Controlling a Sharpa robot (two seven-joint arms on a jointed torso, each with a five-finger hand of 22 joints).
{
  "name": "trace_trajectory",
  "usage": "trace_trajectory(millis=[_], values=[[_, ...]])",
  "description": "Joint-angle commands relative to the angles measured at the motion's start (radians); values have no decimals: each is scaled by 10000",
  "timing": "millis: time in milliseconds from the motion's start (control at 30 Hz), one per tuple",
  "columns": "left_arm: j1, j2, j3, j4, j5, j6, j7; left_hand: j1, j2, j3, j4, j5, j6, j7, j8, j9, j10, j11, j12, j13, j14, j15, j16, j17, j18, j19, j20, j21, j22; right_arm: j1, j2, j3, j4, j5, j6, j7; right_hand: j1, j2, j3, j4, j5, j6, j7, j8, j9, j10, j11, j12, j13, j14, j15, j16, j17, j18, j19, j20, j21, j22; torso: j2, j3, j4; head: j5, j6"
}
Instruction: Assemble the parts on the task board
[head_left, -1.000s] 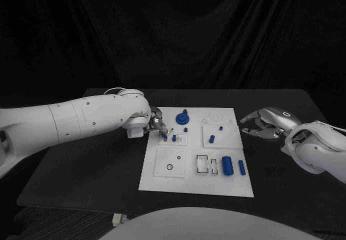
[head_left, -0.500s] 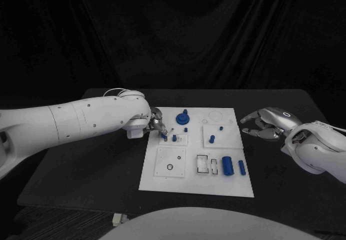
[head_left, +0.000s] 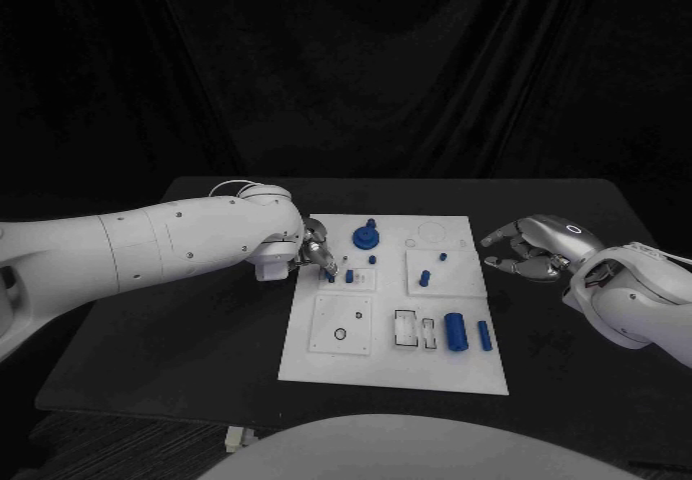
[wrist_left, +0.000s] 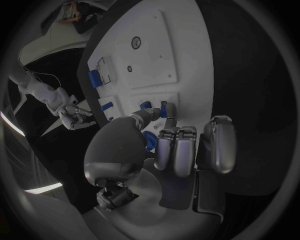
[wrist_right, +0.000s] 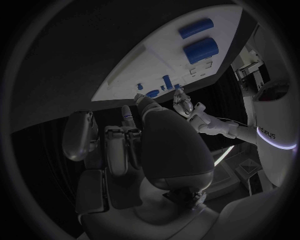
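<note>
The task board (head_left: 353, 352) lies in the middle of the black worktop (head_left: 173, 330), with wide bare strips of worktop to its left and right and a narrower one along its near edge. The left hand (head_left: 309, 249) sits over the board's left edge at the far end, its fingers (head_left: 326, 263) reaching down to a small blue peg (head_left: 330, 276) on the raised rectangular plate there; a second short peg (head_left: 348, 274) stands just beside it. In the head view I cannot tell whether the peg is held or only touched. The left wrist view shows more: a fingertip and the thumb meet at the peg (wrist_left: 164, 108), while the other fingers (wrist_left: 177, 150) lie curled side by side away from it.

The right hand (head_left: 528, 248) hangs off the board's right edge, over bare worktop, well apart from every part. Its fingers (wrist_right: 125, 145) are curled loosely inward with nothing in them, as the right wrist view shows.

Further right on the board stand a round blue knob piece (head_left: 366, 236) at the far end and two slim pegs (head_left: 426, 277). Near the right edge lie a thick blue cylinder (head_left: 454, 331) and a thinner one (head_left: 483, 335), side by side.
</note>
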Motion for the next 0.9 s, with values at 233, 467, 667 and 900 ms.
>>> trace_trajectory(millis=[233, 467, 667, 900], values=[[-61, -6, -14, 91, -17, 19, 94, 43, 107, 547, -497, 10, -14, -71, -30, 9, 1047, -2, 26, 2631, 1038, 17, 27, 2635, 80, -41, 35, -50, 1926, -27, -28, 6, 18, -23, 8, -142, 75, 3, 55, 25, 53, 58, -3, -53, -10, 1059, 76, 26, 2634, 1058, 68, 26, 2635, 197, -61, 43, -39, 1644, 0, -4, -14, 10, -2], [-68, -54, -14, 108, -17, 71, 46, 43, 111, 556, -501, 15, -11, -73, -31, 10, 1047, -3, 26, 2631, 1038, 17, 27, 2635, 82, -44, 35, -55, 1924, -27, -8, 6, -1, -23, 9, -138, 75, 3, 55, 25, 53, 58, -3, -53, -10, 1059, 76, 26, 2634, 1058, 68, 26, 2635, 197, -61, 43, -39, 1644, -6, -2, -16, 6, -2], [-73, -85, -14, 145, -17, 84, 19, 43, 114, 568, -509, 22, -9, -73, -31, 10, 1047, -4, 26, 2631, 1038, 16, 27, 2635, 83, -48, 36, -60, 1922, -27, -2, 6, -14, -23, 10, -142, 74, -6, 84, 8, 74, 68, -1, -63, -20, 1059, 78, 26, 2634, 1058, 69, 26, 2635, 197, -59, 45, -43, 1644, -4, -6, -15, 24, -2], [-77, -126, -14, 214, -17, 60, 9, 46, 123, 589, -522, 35, -3, -74, -31, 11, 1047, -6, 26, 2631, 1038, 15, 27, 2635, 85, -52, 36, -64, 1921, -32, 7, 6, -25, -23, 9, -147, 74, -6, 84, 8, 74, 68, -1, -63, -20, 1059, 78, 26, 2634, 1058, 69, 26, 2635, 197, -59, 45, -43, 1644, -3, -4, -13, 34, -2]])
